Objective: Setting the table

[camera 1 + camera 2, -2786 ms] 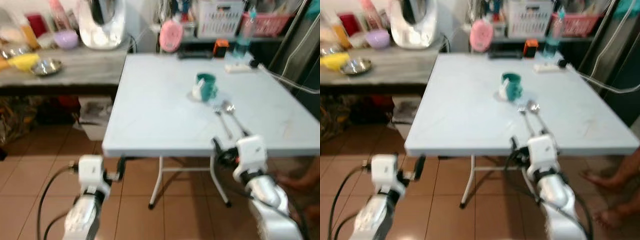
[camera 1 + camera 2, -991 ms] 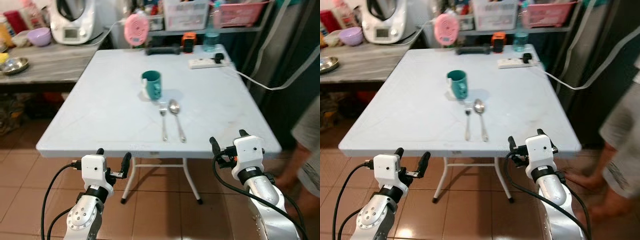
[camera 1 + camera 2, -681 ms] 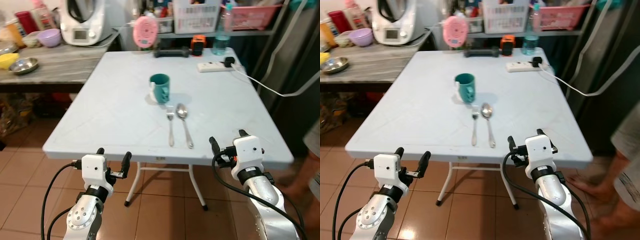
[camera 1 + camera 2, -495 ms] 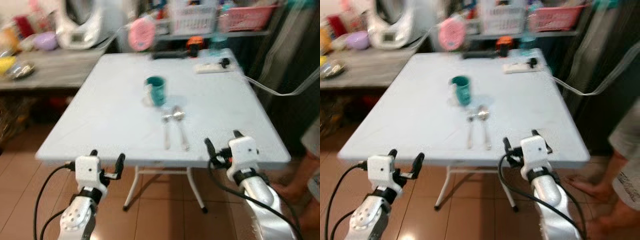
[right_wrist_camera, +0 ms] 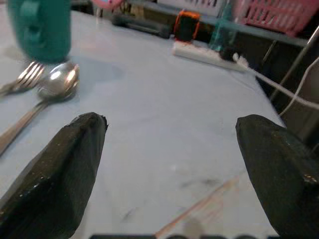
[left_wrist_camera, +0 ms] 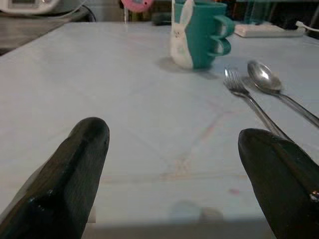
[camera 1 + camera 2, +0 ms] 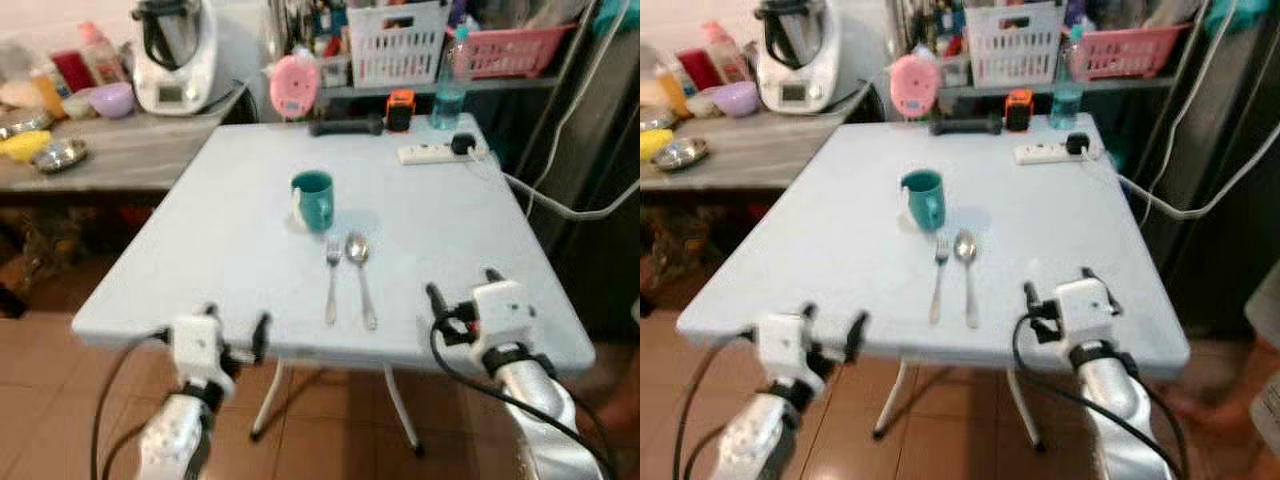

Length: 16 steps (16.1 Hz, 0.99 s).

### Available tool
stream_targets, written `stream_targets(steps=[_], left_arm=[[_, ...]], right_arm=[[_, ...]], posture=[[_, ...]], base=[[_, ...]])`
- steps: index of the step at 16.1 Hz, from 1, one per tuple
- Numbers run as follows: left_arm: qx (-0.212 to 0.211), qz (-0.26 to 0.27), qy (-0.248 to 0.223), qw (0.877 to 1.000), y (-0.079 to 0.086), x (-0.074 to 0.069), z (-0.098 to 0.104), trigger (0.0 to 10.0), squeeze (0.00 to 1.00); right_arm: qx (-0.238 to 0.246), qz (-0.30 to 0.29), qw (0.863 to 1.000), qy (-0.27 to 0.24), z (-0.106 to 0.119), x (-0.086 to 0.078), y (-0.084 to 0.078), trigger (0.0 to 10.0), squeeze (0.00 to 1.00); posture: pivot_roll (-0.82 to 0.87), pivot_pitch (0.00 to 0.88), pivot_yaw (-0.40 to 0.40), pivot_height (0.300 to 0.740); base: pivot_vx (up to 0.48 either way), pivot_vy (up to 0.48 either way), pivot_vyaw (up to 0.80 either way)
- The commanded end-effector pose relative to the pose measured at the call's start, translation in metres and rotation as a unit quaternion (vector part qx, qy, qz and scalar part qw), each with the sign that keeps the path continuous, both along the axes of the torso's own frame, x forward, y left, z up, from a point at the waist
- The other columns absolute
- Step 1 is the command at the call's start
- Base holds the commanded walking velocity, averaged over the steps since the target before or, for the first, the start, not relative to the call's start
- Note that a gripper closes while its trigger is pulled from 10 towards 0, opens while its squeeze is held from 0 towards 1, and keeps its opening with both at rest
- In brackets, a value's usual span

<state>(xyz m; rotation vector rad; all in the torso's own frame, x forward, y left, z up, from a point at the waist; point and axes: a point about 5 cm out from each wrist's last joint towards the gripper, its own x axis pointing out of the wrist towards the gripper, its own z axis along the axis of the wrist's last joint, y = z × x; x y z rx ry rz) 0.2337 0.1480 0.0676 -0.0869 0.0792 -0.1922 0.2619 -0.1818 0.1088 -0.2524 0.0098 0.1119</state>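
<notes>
Pale blue and square, the folding table (image 7: 220, 250) carries a teal mug (image 7: 314, 199) near its middle, and just on the robot's side of the mug a fork (image 7: 331, 278) and a spoon (image 7: 360, 275) lie side by side, close together, bowl and tines pointing toward the mug. Both arms are raised at the table's near edge: the left gripper (image 7: 232, 338) hangs at that edge with its black fingers (image 6: 75, 164) spread wide, and the right gripper (image 7: 462, 296) sits just over the near right part of the tabletop, its fingers (image 5: 70, 164) equally wide apart and holding nothing. Along the far edge lie a white power strip (image 7: 440, 152) and a black dumbbell (image 7: 345, 127), with a pink clock (image 7: 293, 86) just behind the table.
</notes>
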Motion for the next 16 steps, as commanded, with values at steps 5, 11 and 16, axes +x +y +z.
stream_targets(steps=[5, 11, 16], left_arm=[[0.018, 0.023, 0.008, 1.0, 0.015, 0.0005, 0.0005, 10.0, 0.0], [0.022, 0.022, 0.015, 0.999, 0.0151, 0.0007, 0.0003, 10.0, 0.0], [0.024, 0.02, 0.018, 0.999, 0.0155, 0.0008, -0.0007, 10.0, 0.0]], right_arm=[[0.009, 0.016, 1.0, -0.011, 0.0033, 0.0033, 0.0122, 10.0, 0.0], [0.011, 0.017, 1.0, -0.01, 0.0025, 0.003, 0.0144, 10.0, 0.0], [0.013, 0.016, 1.0, -0.009, 0.0021, 0.0019, 0.0148, 10.0, 0.0]], posture=[[-0.15, 0.021, 0.074, 0.74], [-0.15, 0.026, 0.078, 0.74], [-0.15, 0.032, 0.08, 0.74]], base=[[0.0, 0.0, 0.0], [0.0, 0.046, 0.0], [0.0, 0.371, 0.0]])
